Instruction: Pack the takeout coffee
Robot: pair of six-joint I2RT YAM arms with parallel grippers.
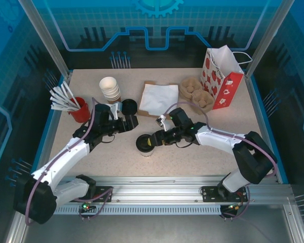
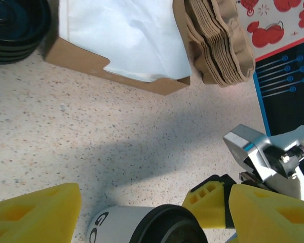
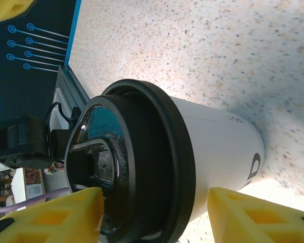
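Coffee (image 1: 144, 145) sits upright mid-table, right gripper (image 1: 152, 140) straddling it near the lid for a sideways grab. Pinched yet? I can't tell. Left gripper (image 1: 129, 122) hangs just beside, jaws apart, empty. Gift bag (image 1: 220, 76) waits back right.

Brightness: bright, even overhead light on the tabletop (image 1: 192, 162).
Shadows: soft grey band, 9 to 3 o'clock, in the left wrist view; darker patch at 3 o'clock beside the takeout coffee (image 3: 218, 147).
Glare: teal sheen on its black lid (image 3: 99, 126).
Blur: yellow fingers (image 2: 35, 212) soft at 7 o'clock.
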